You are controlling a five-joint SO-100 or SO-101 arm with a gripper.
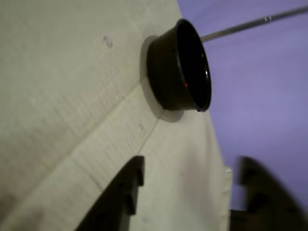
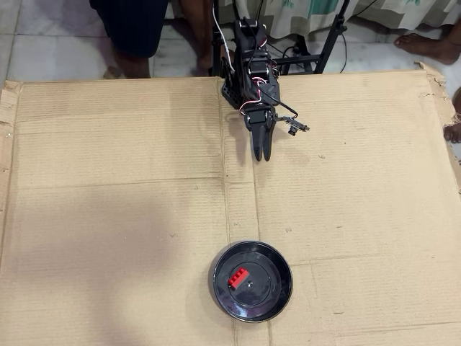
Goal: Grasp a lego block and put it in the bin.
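Gripper hangs near the far edge of the cardboard sheet, its jaws parted and holding nothing in the wrist view. Well apart from it, the red lego block lies inside the round black bin, left of centre, close to the sheet's near edge

In the overhead view the cardboard sheet fills most of the frame. The bin sits on it at lower centre, and the lego block lies inside the bin, left of its middle. The gripper hangs over the cardboard at upper centre, well apart from the bin and directly above it in the frame.
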